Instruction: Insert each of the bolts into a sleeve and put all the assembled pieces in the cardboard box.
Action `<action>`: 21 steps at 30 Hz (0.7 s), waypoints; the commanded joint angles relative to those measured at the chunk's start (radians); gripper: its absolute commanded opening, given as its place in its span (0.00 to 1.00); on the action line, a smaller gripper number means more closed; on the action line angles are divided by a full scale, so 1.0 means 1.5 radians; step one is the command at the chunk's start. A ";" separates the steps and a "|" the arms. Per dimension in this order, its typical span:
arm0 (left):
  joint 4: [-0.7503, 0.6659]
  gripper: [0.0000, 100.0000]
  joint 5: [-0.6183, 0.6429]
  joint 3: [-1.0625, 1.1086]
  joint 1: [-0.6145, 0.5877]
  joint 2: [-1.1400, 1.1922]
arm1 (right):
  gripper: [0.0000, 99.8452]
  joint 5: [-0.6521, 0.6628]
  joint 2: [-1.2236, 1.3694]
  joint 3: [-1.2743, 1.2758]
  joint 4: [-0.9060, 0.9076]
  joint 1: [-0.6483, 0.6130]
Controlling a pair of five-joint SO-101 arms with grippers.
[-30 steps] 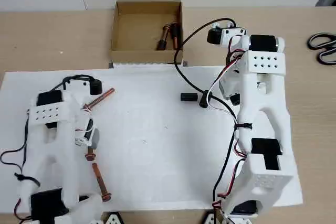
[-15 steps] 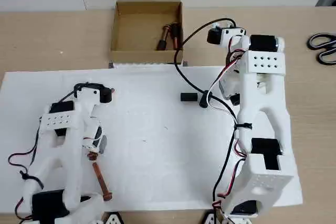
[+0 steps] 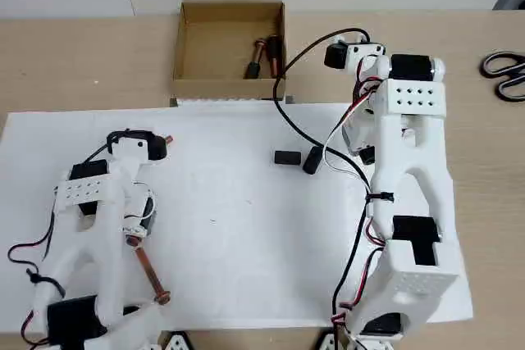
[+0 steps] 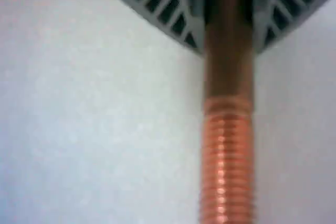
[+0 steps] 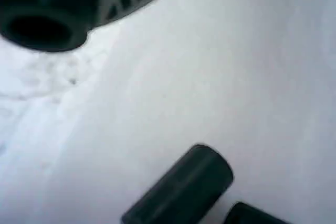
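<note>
Copper bolt [image 4: 228,145] is pinched in the left gripper [image 4: 228,3] by its smooth shank, threads sticking out over the white paper [image 4: 79,103]. It's stiff, slick metal, so I'd guess it swivels if bumped. Right gripper [image 5: 89,3] looks closed on a black sleeve [image 5: 39,24], probably light and rigid.

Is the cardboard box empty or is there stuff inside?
Not empty. The cardboard box has copper bolt pieces lying inside near one wall.

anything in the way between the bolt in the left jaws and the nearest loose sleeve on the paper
Nothing visible: bare white paper lies between the held bolt and the nearest sleeve.
</note>
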 commanded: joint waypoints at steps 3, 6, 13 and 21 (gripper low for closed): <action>0.073 0.00 0.003 -0.099 -0.015 -0.008 | 0.01 -0.012 -0.042 -0.003 -0.009 0.005; 0.122 0.00 0.003 -0.164 -0.013 -0.008 | 0.01 -0.012 -0.042 -0.003 -0.009 0.005; 0.229 0.00 0.004 -0.283 0.071 -0.008 | 0.01 -0.012 -0.041 -0.003 -0.009 0.005; 0.256 0.00 -0.116 -0.314 0.170 -0.009 | 0.01 -0.011 -0.041 -0.003 -0.008 0.005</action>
